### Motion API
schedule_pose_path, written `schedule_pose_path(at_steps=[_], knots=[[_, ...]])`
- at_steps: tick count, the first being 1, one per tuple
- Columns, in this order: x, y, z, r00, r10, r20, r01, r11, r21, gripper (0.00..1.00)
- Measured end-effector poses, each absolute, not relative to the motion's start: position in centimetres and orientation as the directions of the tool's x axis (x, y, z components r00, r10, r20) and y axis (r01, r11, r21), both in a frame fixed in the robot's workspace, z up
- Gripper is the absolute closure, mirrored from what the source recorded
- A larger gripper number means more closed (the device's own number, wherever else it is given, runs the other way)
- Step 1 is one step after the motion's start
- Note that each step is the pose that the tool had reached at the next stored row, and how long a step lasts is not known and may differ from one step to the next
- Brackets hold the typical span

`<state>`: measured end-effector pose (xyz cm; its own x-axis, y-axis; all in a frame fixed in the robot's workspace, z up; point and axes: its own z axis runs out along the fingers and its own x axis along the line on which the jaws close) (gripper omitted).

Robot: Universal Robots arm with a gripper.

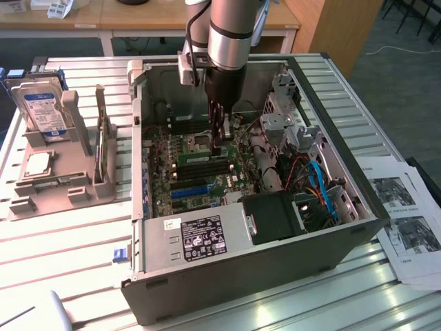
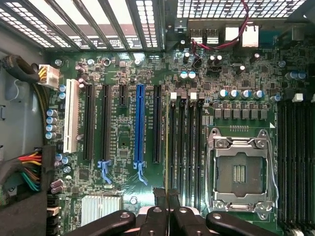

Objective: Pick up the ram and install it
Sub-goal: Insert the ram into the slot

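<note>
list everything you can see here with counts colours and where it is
computer case: one, grey, open on the table
table: one, grey slats, under the computer case
motherboard: one, green, inside the computer case
ram: one, green, over the black memory slots
blue expansion slot: one, blue, on the motherboard
hard drive: one, silver with blue label, in the grey stand, exterior view's left
printed sheets: at least two, white, exterior view's right
gripper: one, black, shut on the ram

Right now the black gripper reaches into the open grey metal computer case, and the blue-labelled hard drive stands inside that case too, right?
Not quite. The black gripper does reach into the open grey metal computer case, but the exterior view shows the blue-labelled hard drive standing outside it, in a grey plastic rack on that view's left.
</note>
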<state>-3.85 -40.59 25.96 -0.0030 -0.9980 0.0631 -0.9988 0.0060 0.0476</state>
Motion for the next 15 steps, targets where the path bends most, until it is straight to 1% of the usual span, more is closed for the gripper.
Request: schedule_pose_path(at_steps=[15], knots=[[-3.85,-39.85,25.88,-0.003,-0.998,0.063,-0.999,0.006,0.048,0.88]])
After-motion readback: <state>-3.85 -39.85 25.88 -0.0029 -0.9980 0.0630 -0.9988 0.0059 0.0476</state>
